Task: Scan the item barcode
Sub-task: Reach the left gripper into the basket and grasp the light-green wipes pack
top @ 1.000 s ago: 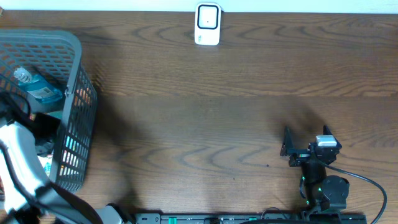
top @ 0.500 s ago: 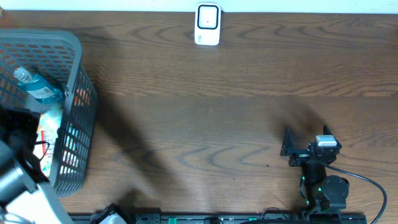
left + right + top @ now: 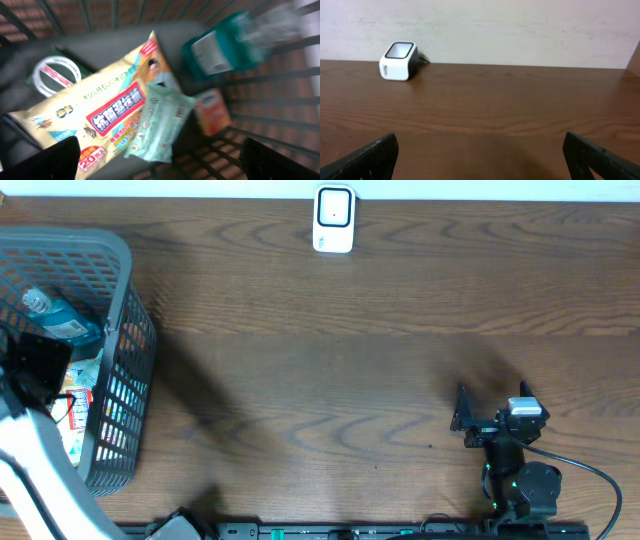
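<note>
1. The left gripper [image 3: 160,162] hangs over the grey basket [image 3: 120,330] at the table's left, jaws spread wide and empty.
2. Right below it a small mint-green pack [image 3: 157,120] lies on a larger wet-wipes pack [image 3: 95,120]. Its long axis runs away from the wrist, crosswise to the jaw gap, so it looks the likeliest pick.
3. The right gripper [image 3: 480,159], also wide and empty, sits near right, well apart; the left arm is nearer.
4. The white scanner [image 3: 333,218] stands far centre, right of the basket.

Dark wooden table [image 3: 350,330], pale wall [image 3: 520,25]
</note>
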